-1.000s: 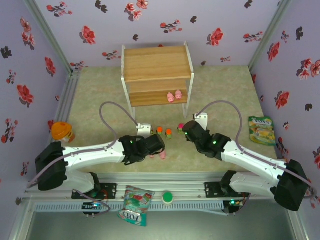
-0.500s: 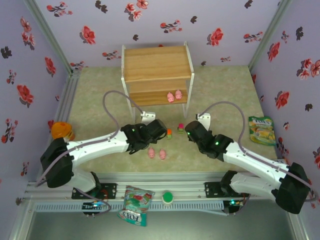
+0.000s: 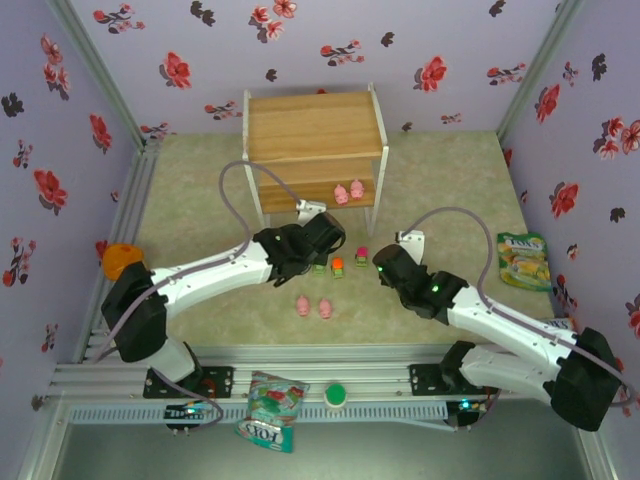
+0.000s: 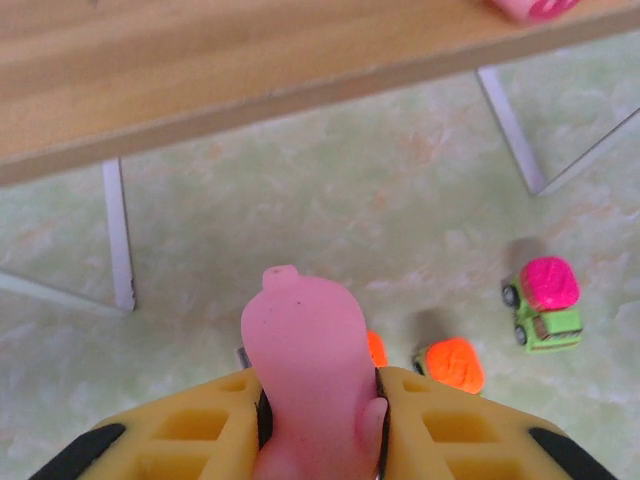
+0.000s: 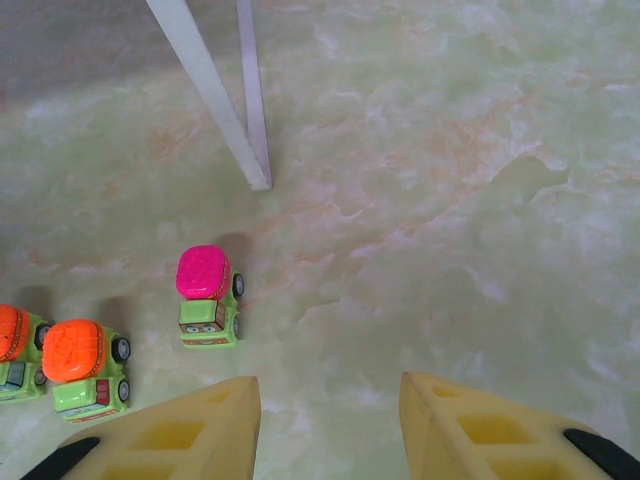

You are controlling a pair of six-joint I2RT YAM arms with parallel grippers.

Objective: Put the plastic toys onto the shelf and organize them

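Observation:
My left gripper (image 3: 326, 232) is shut on a pink pig (image 4: 305, 360), held just in front of the shelf (image 3: 315, 130) near its lower board (image 4: 250, 70). Two pigs (image 3: 349, 191) stand on that lower board. On the mat lie two more pigs (image 3: 314, 307). Four toy cars sit behind them: two with orange tops (image 3: 338, 266), one with a pink top (image 3: 361, 255) and one mostly hidden by my left gripper. My right gripper (image 3: 384, 264) stands open just right of the pink-top car (image 5: 207, 295), with nothing between its fingers (image 5: 190, 425). The orange-top cars (image 5: 88, 365) show at the right wrist view's lower left.
A shelf leg (image 5: 215, 90) stands ahead of my right gripper. A snack bag (image 3: 523, 260) lies at the right wall and another (image 3: 270, 410) on the front rail, next to a green round item (image 3: 335, 395). An orange-topped item (image 3: 122, 260) sits at the left.
My left arm has carried the pig from the near mat up and forward to the shelf's front. The right gripper drifted slightly right and stayed open.

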